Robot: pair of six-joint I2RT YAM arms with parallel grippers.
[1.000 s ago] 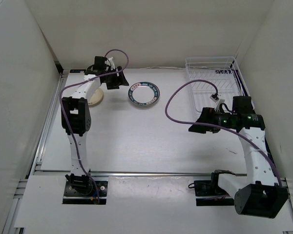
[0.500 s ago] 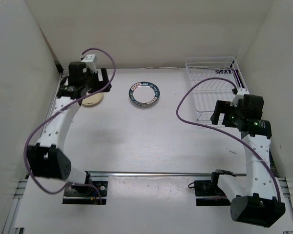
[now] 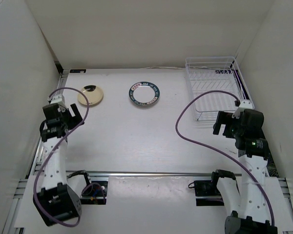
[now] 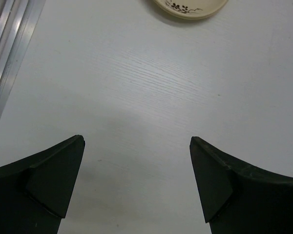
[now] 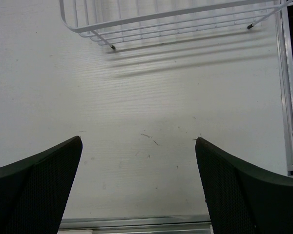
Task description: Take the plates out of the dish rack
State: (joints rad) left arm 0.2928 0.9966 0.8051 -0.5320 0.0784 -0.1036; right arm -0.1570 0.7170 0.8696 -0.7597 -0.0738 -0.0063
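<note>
The left gripper [image 4: 136,140] stands wide open with nothing between its fingers, hanging over the bare table [image 3: 136,141] near the left edge. Just beyond it, toward the far left corner, the small tan plate [image 3: 90,95] lies flat, with small dark markings on its face. The plate with the dark blue-green rim [image 3: 144,94] also lies flat, near the middle of the far edge and well apart from the tan one. The right gripper [image 5: 138,140] is likewise spread wide and holds nothing. It hangs by the right edge, just on the near side of the dish rack [image 3: 212,80], which stands in the far right corner
</note>
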